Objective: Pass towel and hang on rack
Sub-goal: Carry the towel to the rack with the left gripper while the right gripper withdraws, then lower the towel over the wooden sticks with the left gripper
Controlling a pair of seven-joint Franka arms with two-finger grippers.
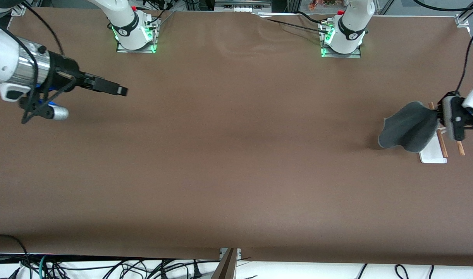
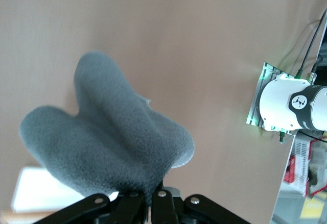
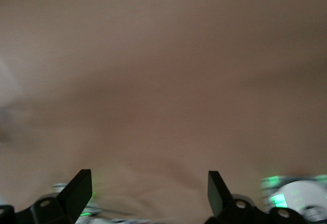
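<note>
The dark grey fuzzy towel point(image 1: 408, 126) is bunched and hangs from my left gripper point(image 1: 437, 116), which is shut on one of its edges, at the left arm's end of the table. In the left wrist view the towel point(image 2: 107, 137) spreads out from the shut left gripper point(image 2: 150, 203). The rack point(image 1: 433, 155) stands just under it: its white base point(image 2: 41, 193) and thin wooden rods point(image 1: 442, 144) show past the cloth, which hides part of it. I cannot tell if the towel rests on the rods. My right gripper point(image 1: 122, 91) is open and empty point(image 3: 147, 191) over the right arm's end of the table.
The brown table cover point(image 1: 236, 155) is bare between the two grippers. The two arm bases point(image 1: 135, 33) point(image 1: 343, 37) stand along the edge farthest from the front camera. Cables point(image 1: 104, 269) lie past the table's nearest edge.
</note>
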